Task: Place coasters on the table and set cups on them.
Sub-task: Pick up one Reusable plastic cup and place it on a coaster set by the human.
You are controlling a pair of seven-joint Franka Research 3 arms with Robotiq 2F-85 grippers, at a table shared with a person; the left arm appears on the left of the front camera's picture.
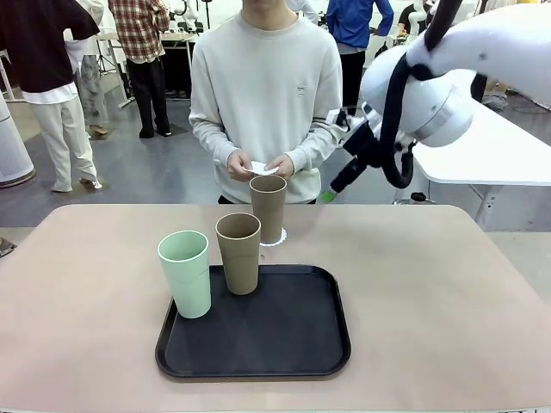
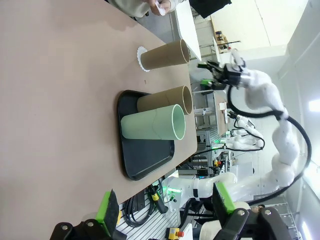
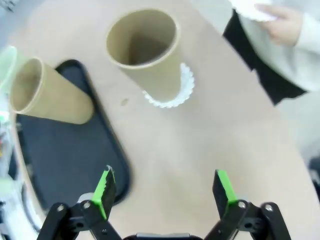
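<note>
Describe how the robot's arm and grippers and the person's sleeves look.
Right arm: glossy white rounded shells, black cable looping at the wrist. Left gripper and right gripper: black, green-padded fingers. Person's sleeves: pale grey.

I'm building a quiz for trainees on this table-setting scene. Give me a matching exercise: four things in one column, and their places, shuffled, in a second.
Things (near and far as seen from the robot's side):
1. mint green cup
2. nearer tan cup
3. farther tan cup
4. loose coaster

Places:
A. in the person's hands
B. on the black tray, at its left rim
C. on a coaster on the table, beyond the tray
D. on the tray, by its far rim

Pairs: 1-B; 2-D; 3-C; 4-A
</note>
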